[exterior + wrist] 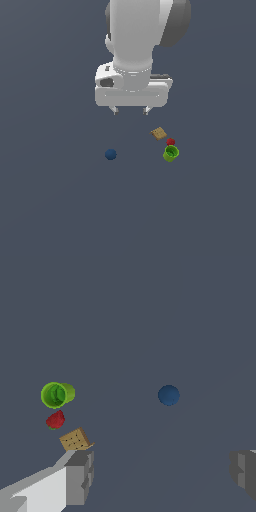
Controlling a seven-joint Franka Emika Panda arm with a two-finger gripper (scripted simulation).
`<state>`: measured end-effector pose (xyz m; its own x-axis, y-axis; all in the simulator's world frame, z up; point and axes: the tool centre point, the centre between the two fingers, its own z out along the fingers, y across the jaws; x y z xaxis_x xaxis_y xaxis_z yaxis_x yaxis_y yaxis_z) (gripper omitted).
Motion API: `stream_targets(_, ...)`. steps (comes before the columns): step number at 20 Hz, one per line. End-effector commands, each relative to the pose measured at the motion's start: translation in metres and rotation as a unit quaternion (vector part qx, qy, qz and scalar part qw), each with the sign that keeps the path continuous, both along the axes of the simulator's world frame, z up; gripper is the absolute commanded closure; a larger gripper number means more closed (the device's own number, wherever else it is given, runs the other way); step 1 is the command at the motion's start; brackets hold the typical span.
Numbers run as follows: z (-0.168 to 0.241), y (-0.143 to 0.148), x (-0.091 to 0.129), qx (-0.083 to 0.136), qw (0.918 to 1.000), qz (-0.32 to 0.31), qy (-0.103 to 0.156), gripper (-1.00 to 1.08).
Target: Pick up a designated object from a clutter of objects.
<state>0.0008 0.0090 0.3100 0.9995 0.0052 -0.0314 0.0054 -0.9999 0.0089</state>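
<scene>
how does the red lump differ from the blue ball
Colour: the red lump is dark red, the blue ball is dark blue. Shape: the red lump is uneven and slightly pointed, the blue ball is a smooth sphere. Place: the red lump sits tight between the green cup and the tan block, the blue ball lies alone, well apart from them. Both are small, rest on the grey surface, and neither is between the fingers.

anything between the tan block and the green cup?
Yes: the red lump sits between the tan block and the green cup, close to both. Clearest in the wrist view; the exterior view agrees.
</scene>
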Motion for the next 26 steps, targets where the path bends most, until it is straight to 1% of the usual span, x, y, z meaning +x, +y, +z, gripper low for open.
stream_targets(1, 0.0, 0.0, 0.0, 0.0, 1.0, 0.0, 0.0, -0.92)
stream_targets(4, -0.001, 0.003, 0.0, -0.002, 1.0, 0.007, 0.001, -0.92)
stream_targets(8, -0.003, 0.014, -0.001, -0.006, 0.9994, 0.033, 0.005, -0.92)
stream_targets(12, -0.002, 0.016, -0.002, -0.008, 0.999, 0.043, 0.006, -0.92)
stream_targets(18, -0.005, 0.017, -0.001, -0.008, 0.9994, 0.035, 0.005, -0.92)
stream_targets(26, -0.022, 0.032, 0.001, -0.009, 1.0, 0.0, 0.003, -0.92)
